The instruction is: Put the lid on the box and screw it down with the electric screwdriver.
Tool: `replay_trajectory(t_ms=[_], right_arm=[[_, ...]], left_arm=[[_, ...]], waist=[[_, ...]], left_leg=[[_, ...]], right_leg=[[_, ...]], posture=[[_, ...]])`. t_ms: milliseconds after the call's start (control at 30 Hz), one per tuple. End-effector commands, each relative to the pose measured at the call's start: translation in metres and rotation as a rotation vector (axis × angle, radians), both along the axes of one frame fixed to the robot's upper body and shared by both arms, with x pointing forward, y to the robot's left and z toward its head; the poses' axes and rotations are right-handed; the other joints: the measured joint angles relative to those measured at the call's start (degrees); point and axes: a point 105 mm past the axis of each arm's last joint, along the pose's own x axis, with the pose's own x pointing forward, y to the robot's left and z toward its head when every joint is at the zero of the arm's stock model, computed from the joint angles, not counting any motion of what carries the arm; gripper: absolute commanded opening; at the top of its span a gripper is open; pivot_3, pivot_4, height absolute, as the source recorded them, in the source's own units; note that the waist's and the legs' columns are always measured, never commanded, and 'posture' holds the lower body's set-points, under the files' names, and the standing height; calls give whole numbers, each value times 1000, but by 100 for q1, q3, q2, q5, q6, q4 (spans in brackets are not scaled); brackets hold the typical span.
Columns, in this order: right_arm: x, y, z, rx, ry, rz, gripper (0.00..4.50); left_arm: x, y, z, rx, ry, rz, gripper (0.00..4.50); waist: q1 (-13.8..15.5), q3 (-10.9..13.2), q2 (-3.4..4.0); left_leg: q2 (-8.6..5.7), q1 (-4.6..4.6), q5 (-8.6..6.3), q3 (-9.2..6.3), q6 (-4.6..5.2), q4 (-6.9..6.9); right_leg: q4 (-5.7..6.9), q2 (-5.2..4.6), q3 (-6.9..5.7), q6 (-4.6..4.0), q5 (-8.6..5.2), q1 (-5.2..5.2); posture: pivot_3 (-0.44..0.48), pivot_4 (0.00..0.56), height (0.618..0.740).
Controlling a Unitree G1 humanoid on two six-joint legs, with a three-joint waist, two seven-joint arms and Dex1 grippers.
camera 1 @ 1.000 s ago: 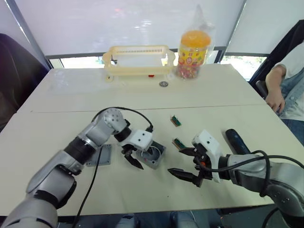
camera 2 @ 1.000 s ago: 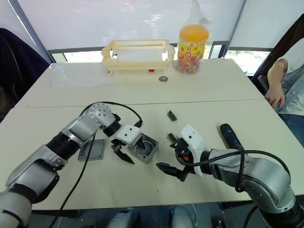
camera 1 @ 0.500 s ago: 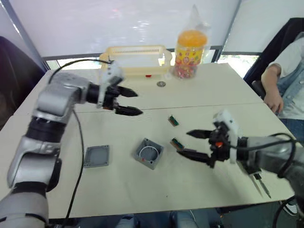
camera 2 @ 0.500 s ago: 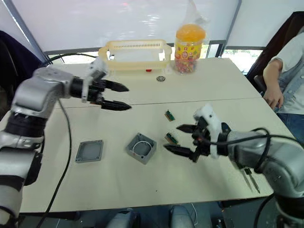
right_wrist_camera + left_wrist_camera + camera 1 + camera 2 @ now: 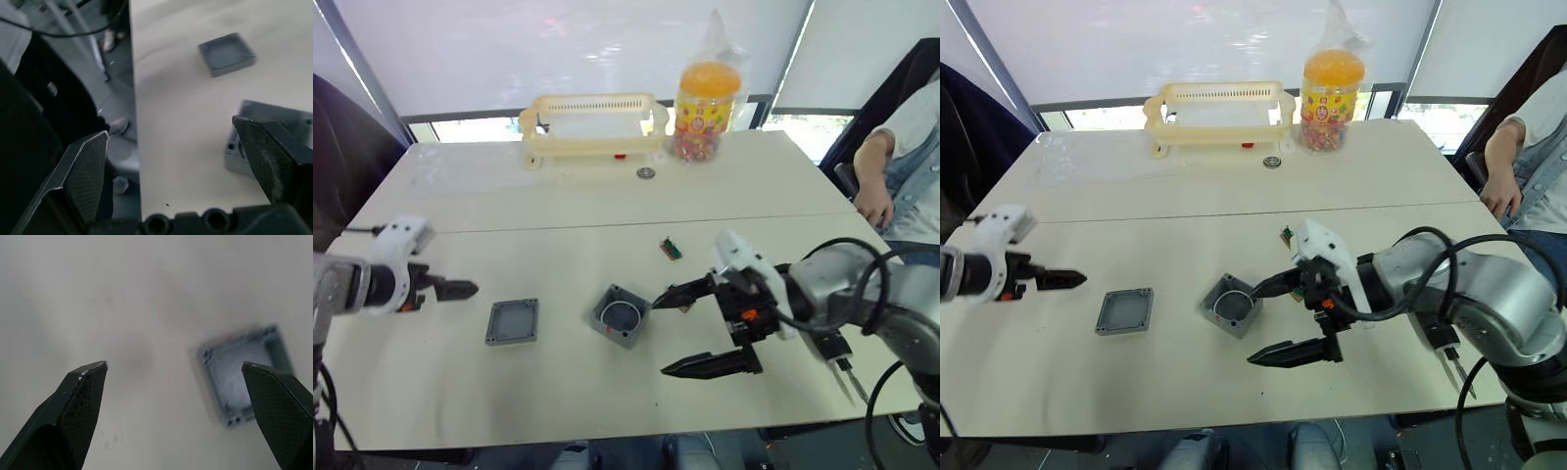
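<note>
The flat grey lid [image 5: 513, 321] lies on the table, left of the deeper grey box [image 5: 621, 315], which stands open side up with a white ring inside. My left gripper [image 5: 462, 289] hovers low, left of the lid and pointing at it; the left wrist view shows its fingers spread wide, the lid [image 5: 244, 377] ahead of them. Just right of the box, my right gripper [image 5: 661, 335] is open wide and holds nothing. The electric screwdriver [image 5: 1446, 358] lies behind my right arm, mostly hidden, its metal bit showing.
A small green-brown piece [image 5: 673, 249] lies beyond the box. At the back stand a yellow basket [image 5: 592, 122], a jar of sweets [image 5: 705, 98] and a small metal ring [image 5: 649, 173]. A person's arm [image 5: 881, 186] rests at the right edge.
My left arm has swung from above the table's far middle down to the left, beside the lid. The right gripper has moved left towards the box.
</note>
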Motion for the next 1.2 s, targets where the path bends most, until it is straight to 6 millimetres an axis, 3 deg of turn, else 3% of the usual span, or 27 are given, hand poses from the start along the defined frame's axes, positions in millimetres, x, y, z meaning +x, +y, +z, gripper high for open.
replay_trajectory(t_ms=[33, 200, 567, 733, 833, 1067, 1200], right_arm=[[-3, 5, -8, -26, -61, 36, 4500], [-3, 8, -15, -38, -78, 51, 4500], [3, 9, -26, -64, -124, 5, 4500], [5, 10, -26, -52, -129, -33, 4500], [6, 9, -27, -48, -127, -64, 4500], [12, 2, -27, -48, -133, -142, 4500], [18, 0, -27, -43, -139, -174, 4500]], left_arm=[[-10, 3, -2, -8, -27, 31, 4452], [-16, -4, -31, -77, -5, 83, 4452], [8, -17, -51, -118, 10, 192, 4452], [20, -33, -62, -57, 43, 182, 4452], [20, -36, -68, -25, 66, 186, 3605], [14, -39, -82, -23, 101, 206, 36], [13, -40, -78, -19, 88, 194, 36]], waist=[[53, 0, -1], [83, -1, -3], [69, -4, -6], [102, -7, -3], [160, -10, 0], [185, -27, 11], [173, -31, 18]], left_leg=[[0, 0, 2, 0, -4, 0], [-6, -4, 6, -3, -14, 0], [-9, -4, 8, -4, -20, 0], [-13, -4, 10, -5, -23, 0], [-15, -2, 12, -3, -25, 0], [-17, 13, 11, -1, -25, -1], [-15, 50, 11, 5, -24, -10]], right_leg=[[0, -2, 0, 0, 0, -1], [-4, -10, 1, -1, 1, -1], [-1, -10, 1, -3, 2, -4], [0, -13, 1, -3, 3, -2], [0, -15, 4, -3, 3, -2], [-1, -18, 5, -4, 2, 12], [-1, -17, 6, -4, 1, 40]], posture=[[0, 150, 740], [0, 150, 740], [0, 150, 740], [0, 150, 740], [0, 150, 740], [0, 150, 740], [0, 150, 740]])
